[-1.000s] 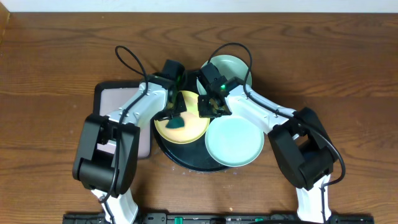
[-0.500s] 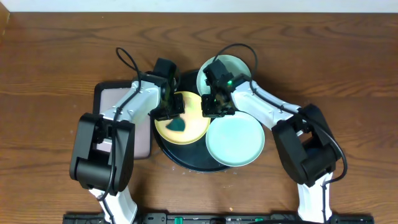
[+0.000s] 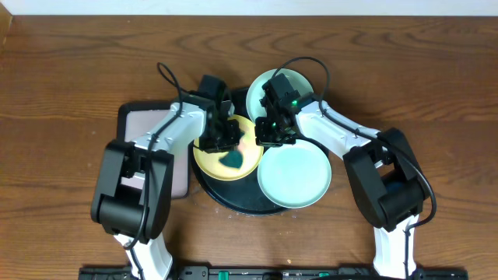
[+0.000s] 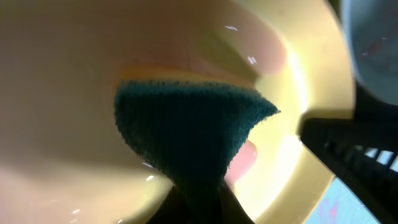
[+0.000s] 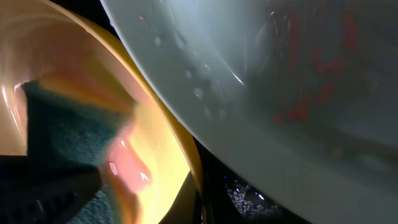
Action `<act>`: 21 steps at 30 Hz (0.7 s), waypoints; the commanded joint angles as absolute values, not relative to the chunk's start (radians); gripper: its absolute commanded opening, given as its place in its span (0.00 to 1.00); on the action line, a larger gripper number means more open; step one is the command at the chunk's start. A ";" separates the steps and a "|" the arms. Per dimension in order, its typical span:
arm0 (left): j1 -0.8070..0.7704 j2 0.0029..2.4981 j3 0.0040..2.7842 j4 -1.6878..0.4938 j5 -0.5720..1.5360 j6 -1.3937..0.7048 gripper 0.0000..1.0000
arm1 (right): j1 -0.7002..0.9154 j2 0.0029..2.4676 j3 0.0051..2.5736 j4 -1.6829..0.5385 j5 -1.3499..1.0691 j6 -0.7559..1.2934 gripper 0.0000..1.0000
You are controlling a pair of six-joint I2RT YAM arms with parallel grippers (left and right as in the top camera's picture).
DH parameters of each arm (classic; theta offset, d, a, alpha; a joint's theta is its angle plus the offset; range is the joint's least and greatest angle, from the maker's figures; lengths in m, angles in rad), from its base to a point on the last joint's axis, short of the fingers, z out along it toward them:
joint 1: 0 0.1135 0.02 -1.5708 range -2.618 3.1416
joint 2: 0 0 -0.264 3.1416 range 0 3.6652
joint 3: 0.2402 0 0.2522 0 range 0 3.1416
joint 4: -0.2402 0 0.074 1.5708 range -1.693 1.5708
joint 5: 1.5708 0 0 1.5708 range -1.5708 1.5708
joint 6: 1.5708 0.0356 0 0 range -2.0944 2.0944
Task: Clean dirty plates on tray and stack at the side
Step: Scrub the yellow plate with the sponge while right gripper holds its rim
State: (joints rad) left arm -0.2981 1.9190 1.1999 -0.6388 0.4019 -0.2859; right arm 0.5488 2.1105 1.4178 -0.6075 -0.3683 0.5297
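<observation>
One pale yellow round plastic plate (image 3: 208, 161) mid-wipe: dark green sponge (image 4: 186, 134) has slid toward frame centre.
Left hand (image 3: 224, 141) pinches it; right hand (image 3: 272, 134) grip: cannot tell. Cleaning looks barely begun.

Dark brown wood table (image 3: 70, 70), grain running side to side, w/ pale wall strip (image 3: 249, 6) along far edge. On left of overhead view: small rect. tray (image 3: 123, 113), black rim, pale pink mat (image 3: 144, 124) inside, partly hidden. Dark teal sponge (image 3: 231, 159) near centre. Left wrist view shows it rough-textured, wide at top, narrowing downward.
</observation>
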 commanded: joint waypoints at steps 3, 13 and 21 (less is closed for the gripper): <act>-0.319 1.947 1.178 -0.572 0.235 -0.406 0.08 | 0.548 2.135 1.397 -0.612 -0.366 0.523 0.01; -0.314 1.947 1.178 -0.572 -0.211 -0.550 0.07 | 0.551 2.135 1.397 -0.612 -0.351 0.523 0.01; -0.316 1.947 1.178 -0.674 0.233 -0.390 0.07 | 0.559 2.135 1.397 -0.605 -0.344 0.523 0.01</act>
State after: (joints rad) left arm -0.3305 1.9114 1.2079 -0.6376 0.0875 -0.4965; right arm 0.5529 2.1124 1.4170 -0.5941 -0.3656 0.5331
